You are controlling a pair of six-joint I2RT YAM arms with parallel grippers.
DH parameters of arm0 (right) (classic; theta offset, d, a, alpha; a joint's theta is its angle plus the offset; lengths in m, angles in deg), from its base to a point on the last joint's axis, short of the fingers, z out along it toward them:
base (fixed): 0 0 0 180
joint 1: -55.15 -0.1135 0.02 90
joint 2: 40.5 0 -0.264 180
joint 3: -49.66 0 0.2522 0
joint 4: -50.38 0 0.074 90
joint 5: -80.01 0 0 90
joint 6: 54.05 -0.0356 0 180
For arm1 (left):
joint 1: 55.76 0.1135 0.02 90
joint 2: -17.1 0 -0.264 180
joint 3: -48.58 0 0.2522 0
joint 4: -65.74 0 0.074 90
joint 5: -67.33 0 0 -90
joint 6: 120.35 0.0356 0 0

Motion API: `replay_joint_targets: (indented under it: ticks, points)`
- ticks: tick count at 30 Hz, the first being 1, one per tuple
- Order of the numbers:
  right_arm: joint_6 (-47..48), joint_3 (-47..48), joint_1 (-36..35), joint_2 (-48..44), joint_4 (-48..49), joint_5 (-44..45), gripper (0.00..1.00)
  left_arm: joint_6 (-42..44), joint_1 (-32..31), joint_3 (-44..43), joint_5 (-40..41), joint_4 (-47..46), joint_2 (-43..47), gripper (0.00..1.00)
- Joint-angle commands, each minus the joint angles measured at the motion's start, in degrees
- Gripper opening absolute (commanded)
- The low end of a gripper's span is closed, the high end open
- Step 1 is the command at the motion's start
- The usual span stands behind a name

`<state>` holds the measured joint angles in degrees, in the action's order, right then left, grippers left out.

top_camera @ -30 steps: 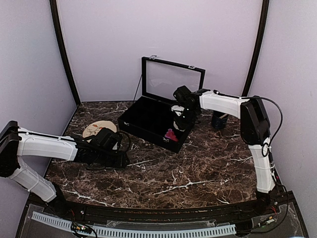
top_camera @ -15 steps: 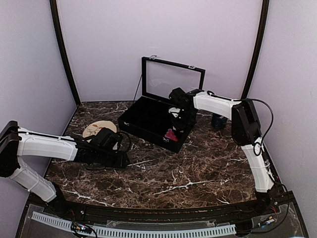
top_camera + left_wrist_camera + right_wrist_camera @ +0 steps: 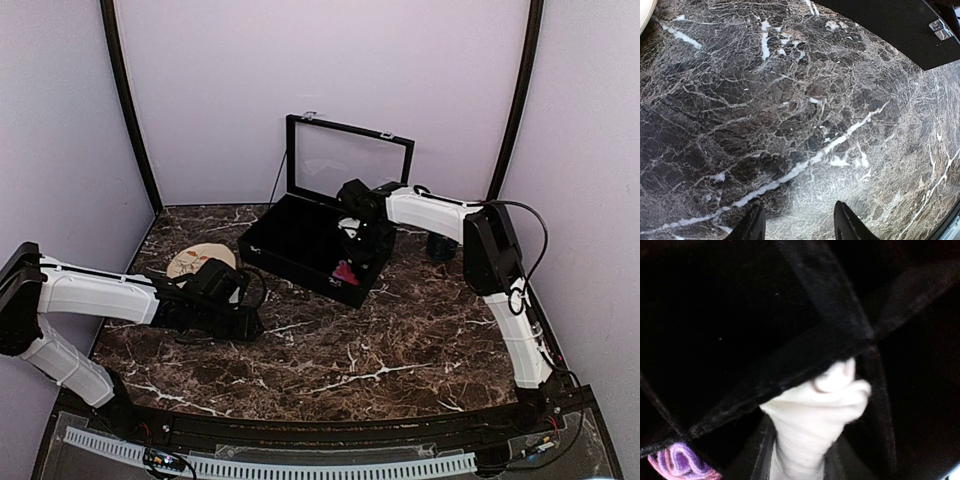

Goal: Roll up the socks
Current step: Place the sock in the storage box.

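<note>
Top external view: the left arm lay low across the left of the marble table [image 3: 400, 340], with the left gripper [image 3: 243, 322] close over the bare surface in front of the plate [image 3: 190, 262], which sat near the left wall. The black box [image 3: 290, 240] stood at the rear centre with its glass lid [image 3: 350, 165] raised upright. The right arm reached in from the right, and the right gripper [image 3: 358, 238] was down inside the right end of the box. The pink sock [image 3: 346, 272] lay inside the box, near its front right corner, just in front of that gripper. 1 dark container [image 3: 440, 245] stood behind the right arm. Left wrist view: the 2 fingers [image 3: 752, 227] of the left gripper stood apart with nothing between them, only marble beneath. The plate's rim showed at the top left corner, and a corner of the box with a metal clasp [image 3: 940, 27] showed at the top right. Right wrist view: the picture was dark. The cream sock [image 3: 815, 415] lay bunched between the right gripper's 2 fingers [image 3: 759, 452], its far end against a black divider [image 3: 805, 350] of the box. It could not be told whether the jaws clamped the sock or merely flanked it. The pink sock, with purple stripes, showed at the bottom left, on the near side of the divider.
</note>
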<state>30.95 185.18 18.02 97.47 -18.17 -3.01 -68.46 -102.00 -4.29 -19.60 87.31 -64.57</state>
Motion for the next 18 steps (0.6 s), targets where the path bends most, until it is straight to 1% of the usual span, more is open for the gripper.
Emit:
replay_joint_targets:
  ticks: [1, 2, 3, 11, 18]
  points:
    - [-1.8, -1.7, 1.6, 2.2, -5.9, 1.7, 0.33, 1.1, 0.2, -1.2, -0.1, 0.2, 0.6, 0.49]
    - [-1.9, -1.4, 1.7, 1.5, -5.5, 1.4, 0.36, 1.2, 0.3, -1.3, 0.0, 0.3, 0.6, 0.49]
    - [-2.1, -0.9, 1.8, 0.8, -5.4, 1.0, 0.37, 1.2, 0.3, -1.4, 0.0, 0.3, 0.6, 0.49]
    - [-2.8, 3.0, 2.0, -3.1, -5.6, 0.4, 0.4, 1.3, 0.3, -1.8, 0.2, -0.2, 0.6, 0.49]
    - [-3.4, 2.3, 2.0, -6.5, -5.1, 1.3, 0.41, 0.9, 0.3, -1.8, 0.2, -0.5, 0.9, 0.49]
